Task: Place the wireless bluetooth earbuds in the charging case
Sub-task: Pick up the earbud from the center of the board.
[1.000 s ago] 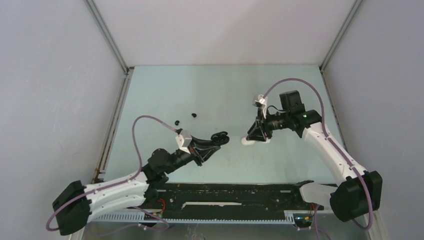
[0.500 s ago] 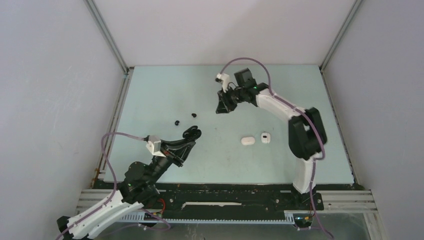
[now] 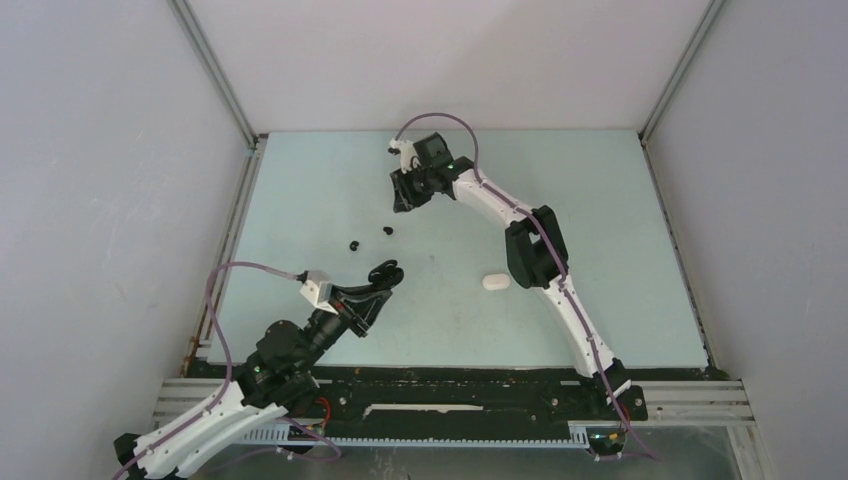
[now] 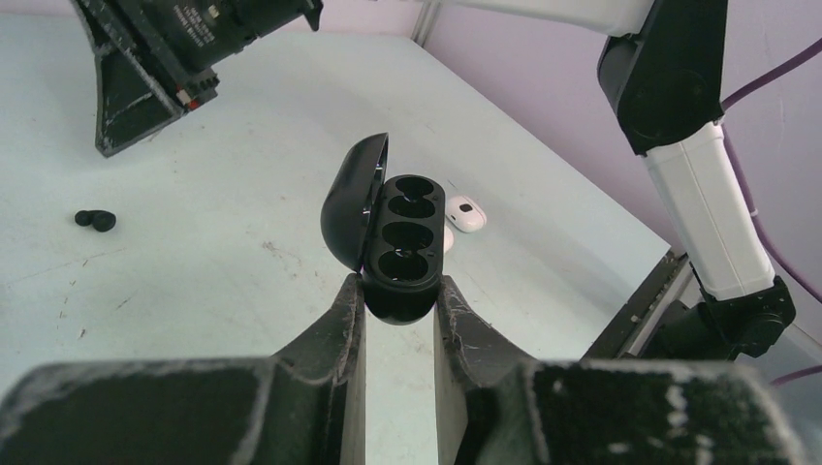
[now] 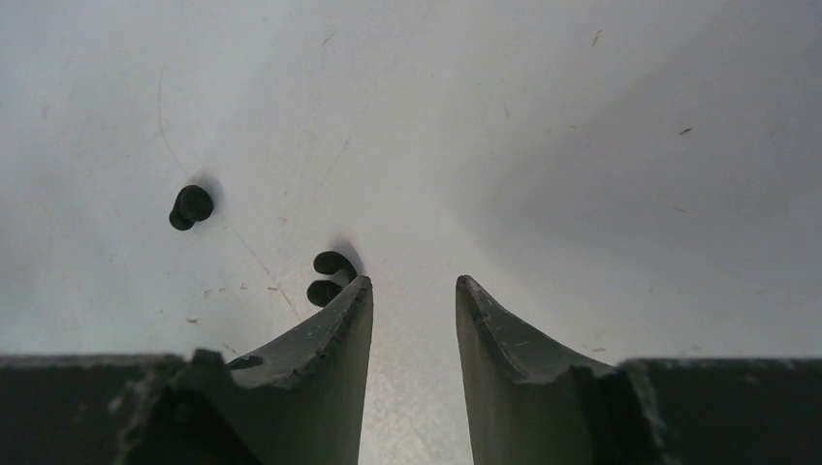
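The left pincer (image 4: 398, 291) is clenched on the black charging case (image 4: 404, 242), its two fingers pressing the lower end of the body from either side; the case is held above the table (image 3: 600, 200) with its lid (image 4: 351, 208) swung open to 9 o'clock in the left wrist view, and the rounded hollows in its body face the camera; from above, this pincer (image 3: 383, 275) and the case (image 3: 385, 270) sit at about 8 o'clock from the table's middle; the two black wireless bluetooth earbuds lie loose on the table, well apart from the case, one (image 3: 387, 230) at 12 o'clock from it and the other (image 3: 353, 244) at about 10 o'clock; the right pincer (image 3: 405, 200) is at 1 o'clock from the nearer bud, toward the far side of the table; in its own view the right pincer (image 5: 412, 310) is released, bare table showing in the gap between the fingers; one earbud (image 5: 330, 276) lies just beside the tip of the finger at 9 o'clock, outside the gap, and whether they touch I cannot tell; the second earbud (image 5: 191, 205) lies farther off at 10 o'clock; a white oval case (image 3: 495, 282) lies on the table at 3 o'clock from the black case; the left wrist view shows another white rounded piece (image 4: 465, 213) with a dark spot just beyond the black case.
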